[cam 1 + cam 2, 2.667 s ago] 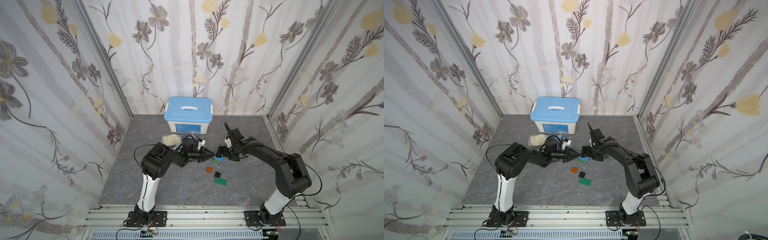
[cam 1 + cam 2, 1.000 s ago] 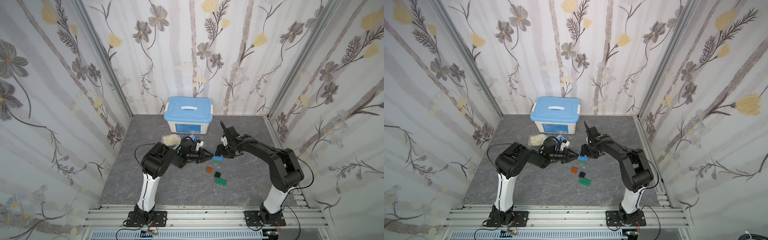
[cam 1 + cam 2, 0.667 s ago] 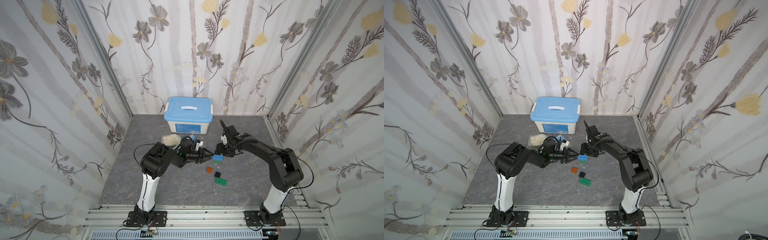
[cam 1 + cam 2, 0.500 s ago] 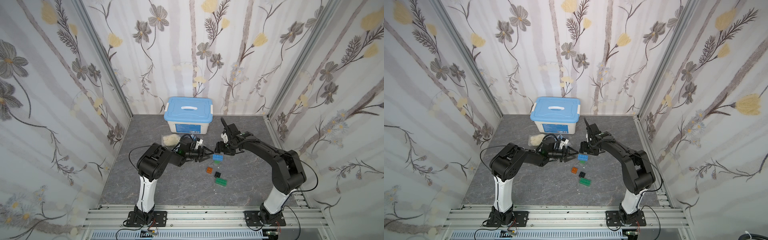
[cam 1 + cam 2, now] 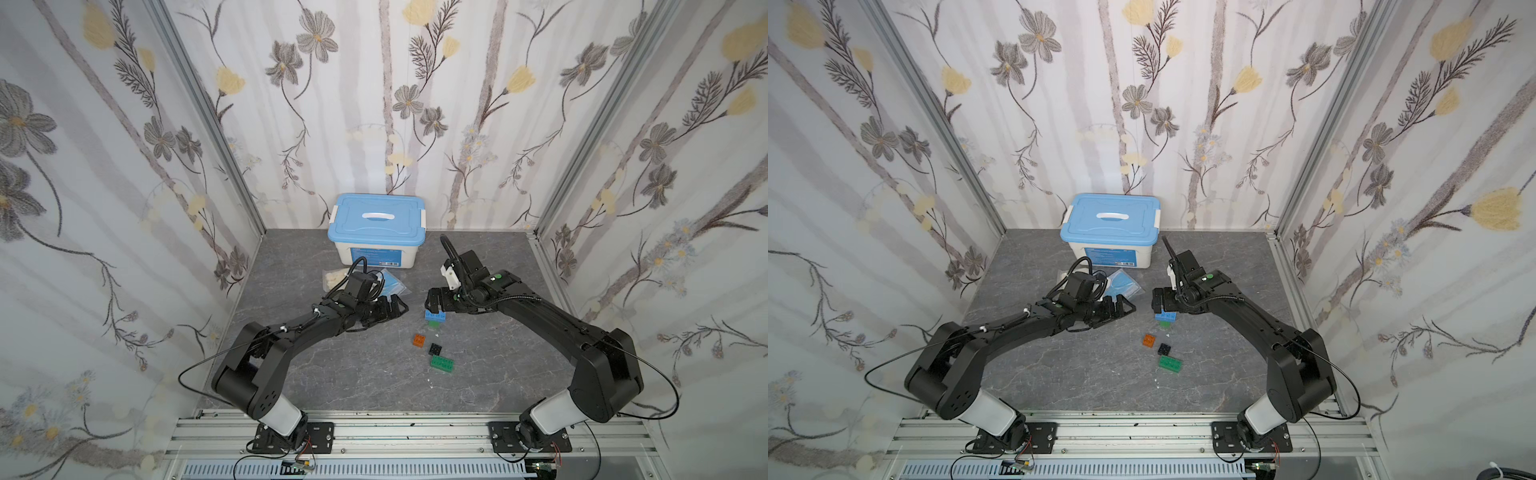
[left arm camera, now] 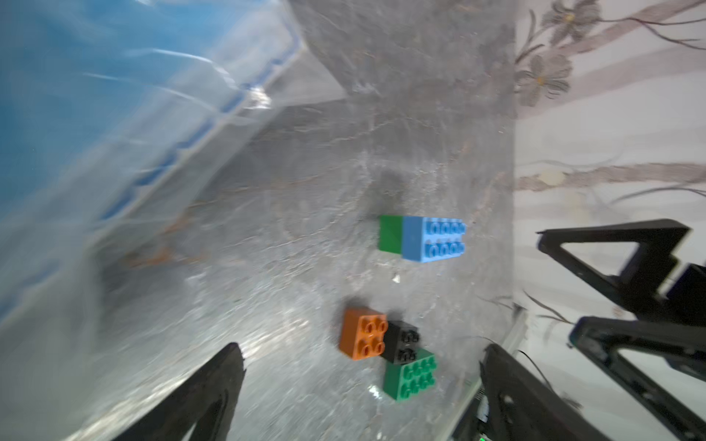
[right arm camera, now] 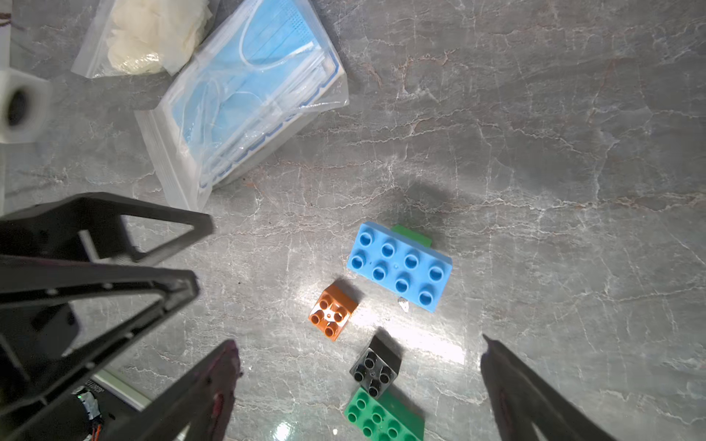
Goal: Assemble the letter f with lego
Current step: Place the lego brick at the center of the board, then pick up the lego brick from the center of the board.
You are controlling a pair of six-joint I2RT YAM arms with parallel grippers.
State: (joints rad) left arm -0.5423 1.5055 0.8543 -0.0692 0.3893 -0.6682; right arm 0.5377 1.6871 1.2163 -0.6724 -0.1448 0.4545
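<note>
The lego lies on the grey table point(image 5: 374, 374). A blue brick point(image 5: 435, 316) point(image 7: 399, 267) sits on a green brick point(image 6: 390, 233), free of both grippers. An orange brick point(image 5: 419, 341) point(image 7: 333, 311), a black brick point(image 5: 435, 348) point(image 7: 375, 368) and a second green brick point(image 5: 442, 364) point(image 6: 410, 376) lie loose nearby. My left gripper point(image 5: 400, 306) point(image 6: 363, 347) stands open and empty, to the left of the stack. My right gripper point(image 5: 436, 305) point(image 7: 357, 341) hangs open just above the stack. No letter f is in view.
A blue-lidded box point(image 5: 376, 232) stands at the back wall. A pack of blue face masks point(image 7: 244, 103) and a bag of whitish material point(image 7: 153, 38) lie in front of it, behind my left gripper. Patterned walls close in three sides.
Both grippers have opened and let go of the blue-on-green stack, which now rests on the table. My left gripper has drawn back to the left.
</note>
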